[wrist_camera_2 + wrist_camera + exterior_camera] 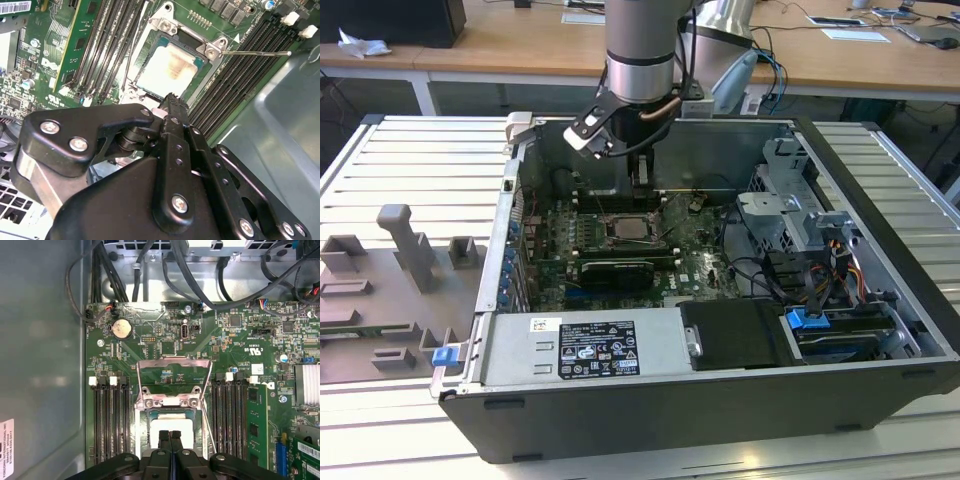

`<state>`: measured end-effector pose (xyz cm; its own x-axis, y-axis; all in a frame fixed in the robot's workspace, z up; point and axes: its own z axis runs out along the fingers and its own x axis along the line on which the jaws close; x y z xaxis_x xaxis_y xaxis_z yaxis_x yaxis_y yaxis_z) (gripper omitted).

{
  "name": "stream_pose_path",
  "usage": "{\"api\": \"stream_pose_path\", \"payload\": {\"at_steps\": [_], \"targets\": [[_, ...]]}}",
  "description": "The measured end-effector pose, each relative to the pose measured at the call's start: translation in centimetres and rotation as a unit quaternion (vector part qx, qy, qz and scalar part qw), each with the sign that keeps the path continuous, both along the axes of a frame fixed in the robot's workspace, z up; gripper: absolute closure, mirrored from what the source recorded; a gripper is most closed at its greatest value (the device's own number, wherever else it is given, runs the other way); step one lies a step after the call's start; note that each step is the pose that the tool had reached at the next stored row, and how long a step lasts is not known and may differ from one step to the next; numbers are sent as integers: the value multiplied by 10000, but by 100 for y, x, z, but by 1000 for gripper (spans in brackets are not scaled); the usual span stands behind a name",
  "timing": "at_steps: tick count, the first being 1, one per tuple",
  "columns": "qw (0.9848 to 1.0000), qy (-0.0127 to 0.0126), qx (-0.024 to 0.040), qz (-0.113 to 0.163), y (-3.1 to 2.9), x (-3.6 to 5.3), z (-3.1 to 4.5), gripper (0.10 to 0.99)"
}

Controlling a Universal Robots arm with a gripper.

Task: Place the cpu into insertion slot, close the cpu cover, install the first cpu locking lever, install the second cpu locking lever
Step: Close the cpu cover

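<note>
Right below the fingertips of the black gripper (171,435) sits the cpu (172,426), a small flat square chip with a pale silver-beige metal top, already down in its socket on the green motherboard (235,340). The jaws are pressed together with nothing between them. In both wrist views their tip overlaps the chip's near edge, but I can't tell if they actually touch it. Just beyond the jaws, on the far side of the chip, the cpu cover (172,361), a thin square silver metal frame with a big central cut-out, is flipped open on its hinge, so you see board through the hole. Off to one side of the jaws, a thin steel lever rod (255,52) sticks out over the black memory slots (240,75). From the exterior view, the arm hangs straight down into the open dark grey computer case (670,420).
</note>
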<state>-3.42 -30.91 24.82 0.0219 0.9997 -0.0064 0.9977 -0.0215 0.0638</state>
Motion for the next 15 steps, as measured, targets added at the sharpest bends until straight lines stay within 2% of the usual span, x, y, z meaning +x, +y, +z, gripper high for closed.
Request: {"api": "stream_pose_path", "payload": {"at_steps": [10, 15], "targets": [[10000, 0, -9, 0, 15, 3, 71, 980], [10000, 4, -9, 0, 15, 73, 81, 980]]}}
